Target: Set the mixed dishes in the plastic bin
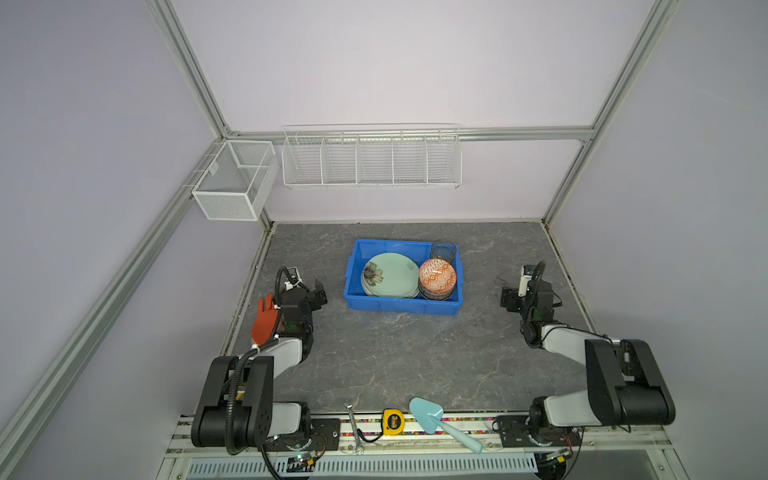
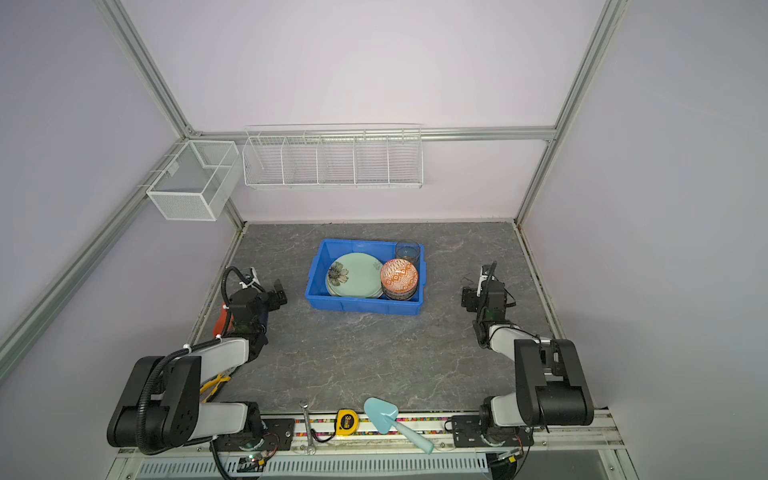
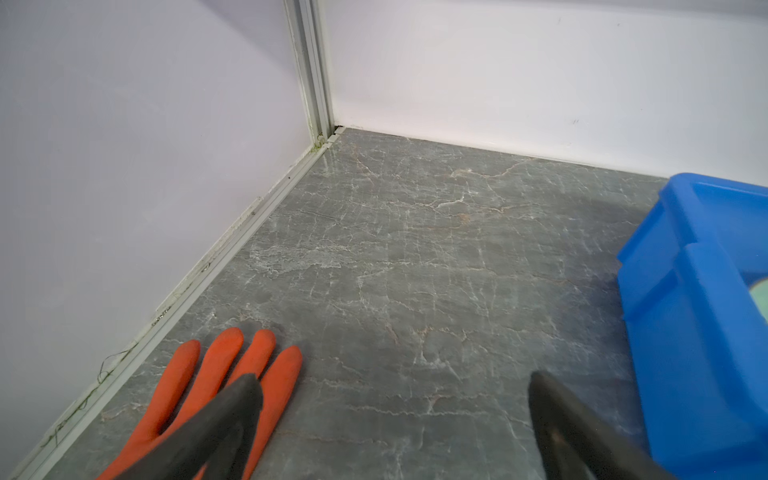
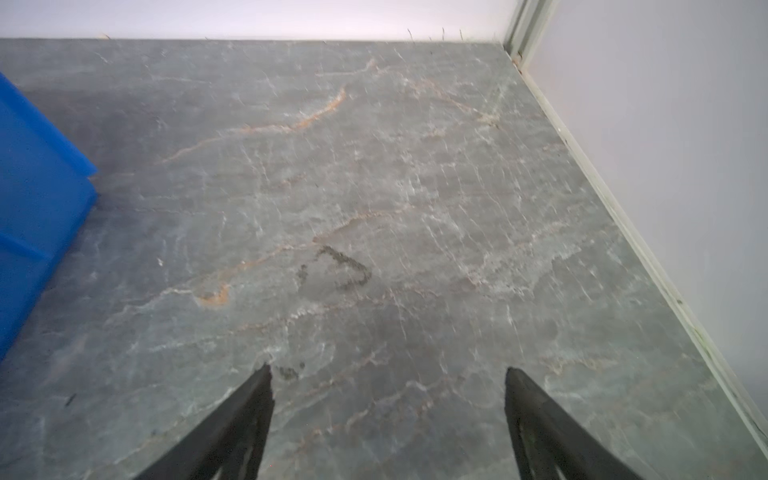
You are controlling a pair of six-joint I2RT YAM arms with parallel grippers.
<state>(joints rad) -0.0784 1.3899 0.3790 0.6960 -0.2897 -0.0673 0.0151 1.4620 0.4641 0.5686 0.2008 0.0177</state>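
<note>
Dishes (image 1: 392, 276) stacked in the blue bin (image 1: 402, 305), both top views, midway between left pincer (image 1: 319, 291) and right pincer (image 1: 509, 297), touching neither. Left wrist: jaws gape wide, empty, orange glove (image 3: 216, 374) beside one finger. Right wrist: wide apart, nothing held.

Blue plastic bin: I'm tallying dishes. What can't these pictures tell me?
- Top views: plates under the round pale green flower plate; it covers them.
- Top views: bowls stacked beneath the orange-white patterned bowl; count unclear.
- Top views: glass cup, too small to tell its tint.
- Left wrist view: bright-blue plastic bin cut off by the frame edge.
</note>
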